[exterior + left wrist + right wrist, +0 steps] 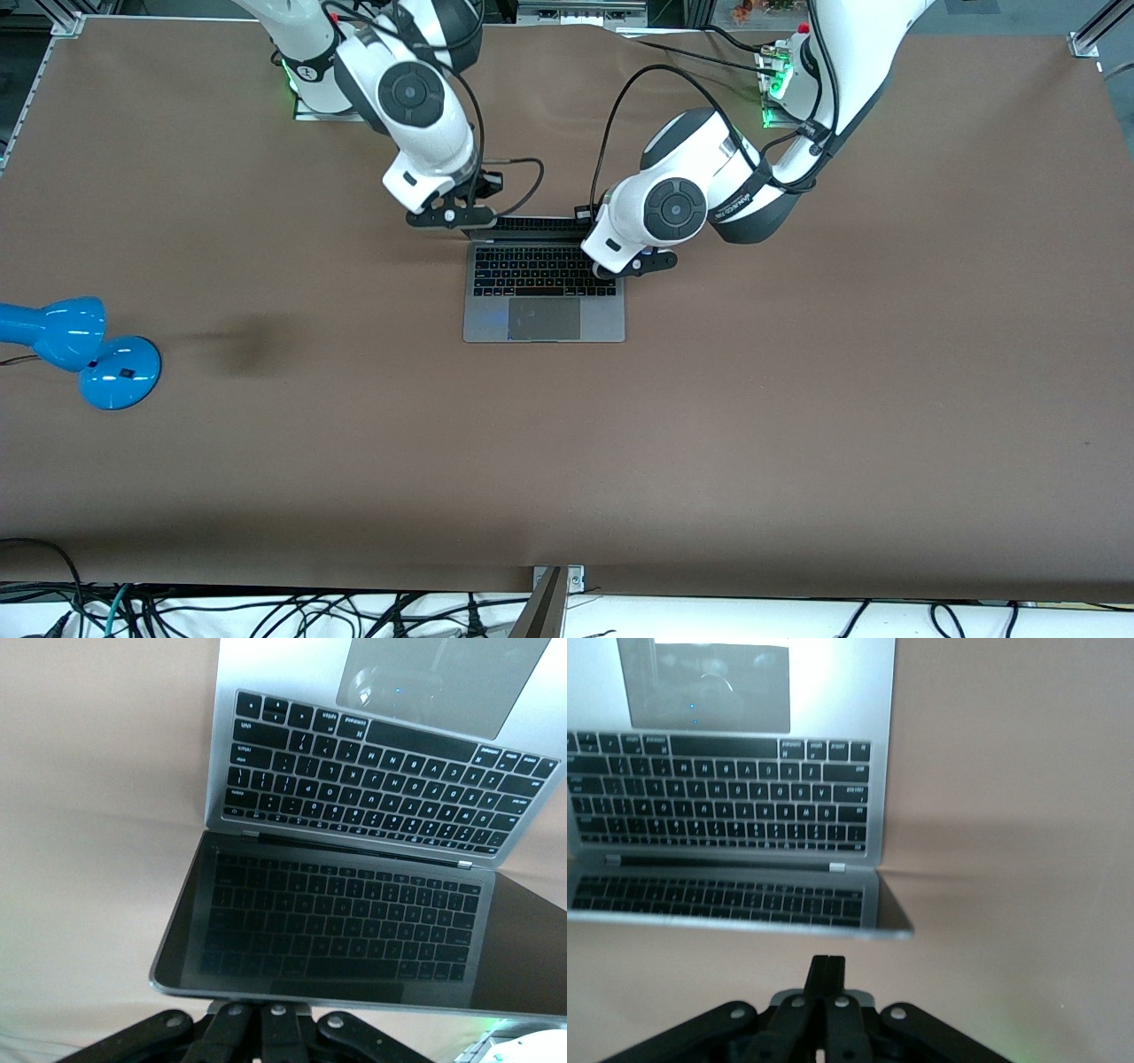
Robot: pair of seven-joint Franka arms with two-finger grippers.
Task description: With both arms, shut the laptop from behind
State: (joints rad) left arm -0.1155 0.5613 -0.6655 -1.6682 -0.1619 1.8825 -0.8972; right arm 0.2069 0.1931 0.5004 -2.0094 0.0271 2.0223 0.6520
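Brown tabletop (797,399) holds the laptop (543,301) mid-table, lid up but tipping forward, both empty, closed grippers—left gripper (266,1028), right gripper (827,992)—at its top edge, closing barely begun.

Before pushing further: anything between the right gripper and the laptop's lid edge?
Nothing: in the right wrist view, only bare brown tabletop separates the right gripper from the grey metal laptop.

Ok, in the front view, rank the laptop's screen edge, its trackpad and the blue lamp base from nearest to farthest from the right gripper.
1. Laptop's screen edge, right beside the shut right gripper.
2. Trackpad, on the laptop's deck, nearer the front camera.
3. Blue lamp base, at the right arm's end of the table, clearly farthest.
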